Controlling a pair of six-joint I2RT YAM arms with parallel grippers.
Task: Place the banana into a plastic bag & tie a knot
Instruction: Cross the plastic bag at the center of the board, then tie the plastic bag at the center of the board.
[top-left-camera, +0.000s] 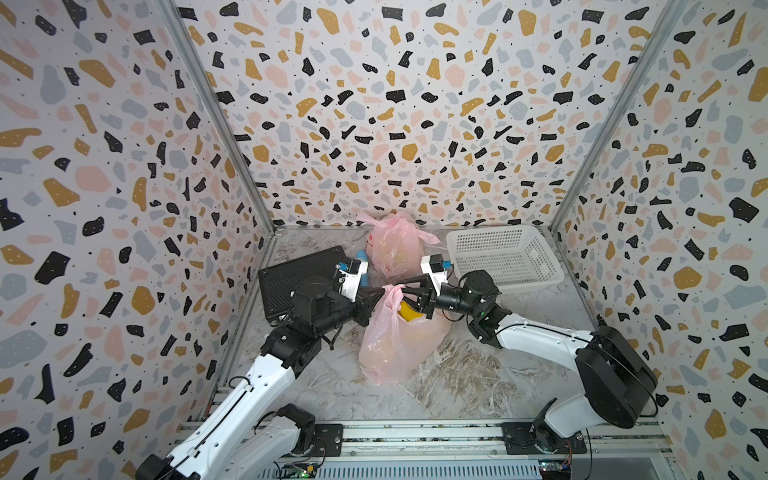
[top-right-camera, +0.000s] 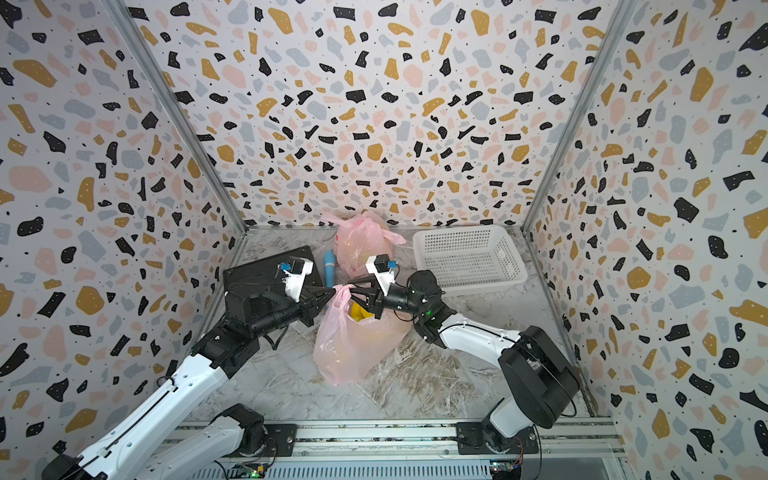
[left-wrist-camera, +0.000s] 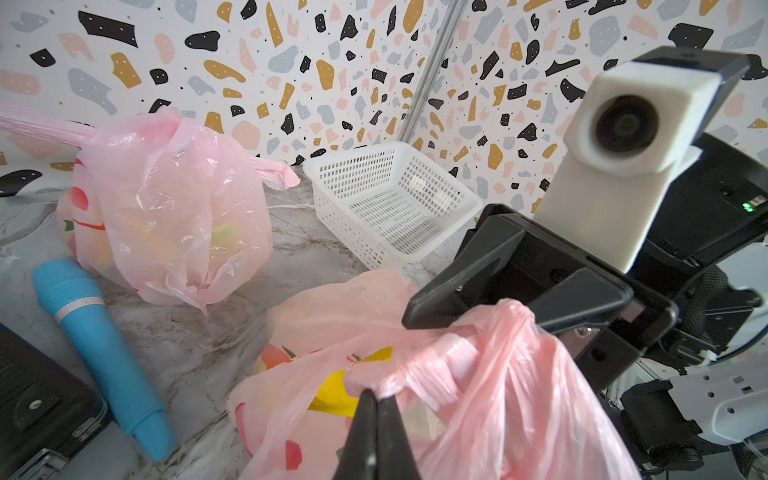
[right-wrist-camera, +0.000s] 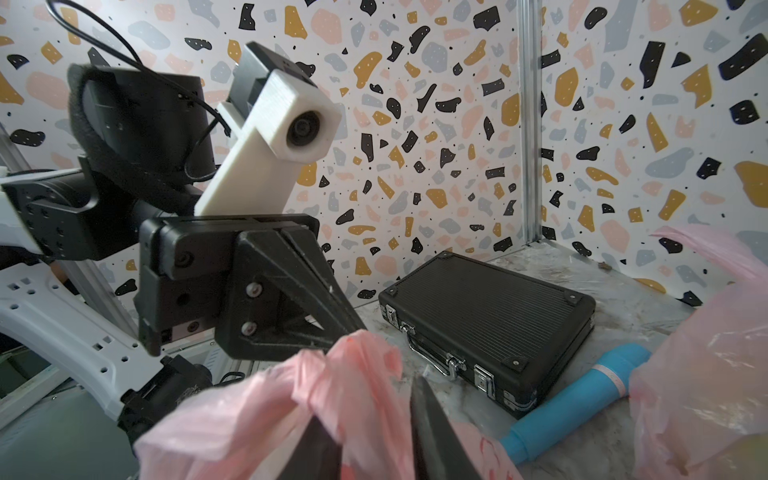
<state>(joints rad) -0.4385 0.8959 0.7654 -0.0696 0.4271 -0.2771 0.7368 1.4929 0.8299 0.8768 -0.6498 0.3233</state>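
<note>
Far left, the black case (top-left-camera: 291, 270) lies flat, out of play. Now the left gripper (top-left-camera: 380, 291): clamped tight on the twisted handle (top-left-camera: 390, 293) of the pink bag (top-left-camera: 390, 353), holding it up off the table. The bag slumps just near of that pinch with its mouth gaping rightward, and there's the banana (top-left-camera: 409, 313) inside, yellow showing at the opening, right under both tools. Next, the right gripper (top-left-camera: 406, 293) meets the left one tip to tip, jaws parted, plastic loose between them, nothing pinched as I read it. So the handle runs left to right between the arms, and the right arm looks the free one for the other loop. Far right, the white basket (top-left-camera: 536, 257). The marble tabletop (top-left-camera: 457, 374) looks slick, and speckled walls close in on three sides, leaving little swing room.
</note>
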